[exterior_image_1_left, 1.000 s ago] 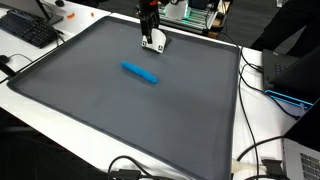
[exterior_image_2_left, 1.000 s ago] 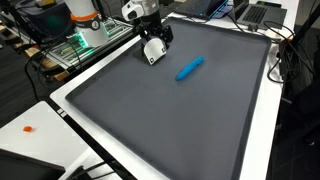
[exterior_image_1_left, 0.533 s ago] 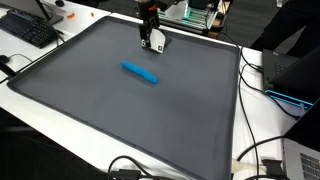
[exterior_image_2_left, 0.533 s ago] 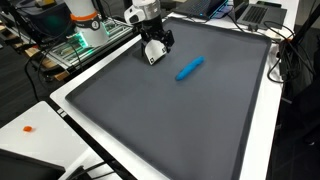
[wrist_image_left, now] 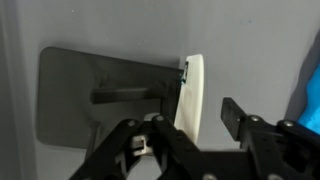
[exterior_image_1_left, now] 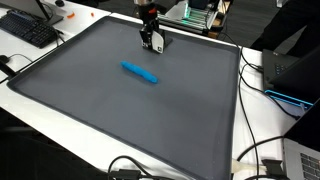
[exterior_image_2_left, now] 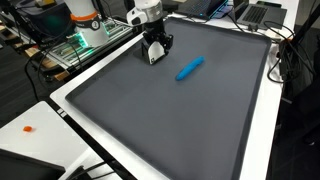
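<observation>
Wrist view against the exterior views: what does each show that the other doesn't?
Only the wrist view: the fingers of the gripper close up, and the rounded corners of a black plate. Only an exterior view: the keyboard, cables and the whole mat with the white table around it. Both: the gripper, the grey mat and the blue roll, which the wrist view cuts off at its edge.
</observation>
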`<control>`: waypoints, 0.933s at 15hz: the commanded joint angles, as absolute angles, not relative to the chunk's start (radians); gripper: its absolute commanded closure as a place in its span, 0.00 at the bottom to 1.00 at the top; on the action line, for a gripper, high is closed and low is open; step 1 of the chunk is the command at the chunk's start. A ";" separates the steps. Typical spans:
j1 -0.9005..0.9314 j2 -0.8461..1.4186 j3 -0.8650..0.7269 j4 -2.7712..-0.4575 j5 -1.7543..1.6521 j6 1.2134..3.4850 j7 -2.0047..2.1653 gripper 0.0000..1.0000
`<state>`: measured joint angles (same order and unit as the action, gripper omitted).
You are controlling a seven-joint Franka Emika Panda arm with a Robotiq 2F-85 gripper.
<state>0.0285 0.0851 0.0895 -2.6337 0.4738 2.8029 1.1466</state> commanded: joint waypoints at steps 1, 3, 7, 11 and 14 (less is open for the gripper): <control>0.048 0.093 0.077 -2.626 0.475 2.813 1.183 0.74; 0.050 0.091 0.076 -2.623 0.471 2.811 1.198 0.89; 0.049 0.080 0.071 -2.622 0.464 2.789 1.240 1.00; 0.045 0.044 0.056 -2.621 0.421 2.729 1.294 0.99; 0.043 0.002 0.048 -2.616 0.379 2.662 1.328 0.99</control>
<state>0.0357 0.0619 0.0680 -2.6113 0.4345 2.7415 1.2735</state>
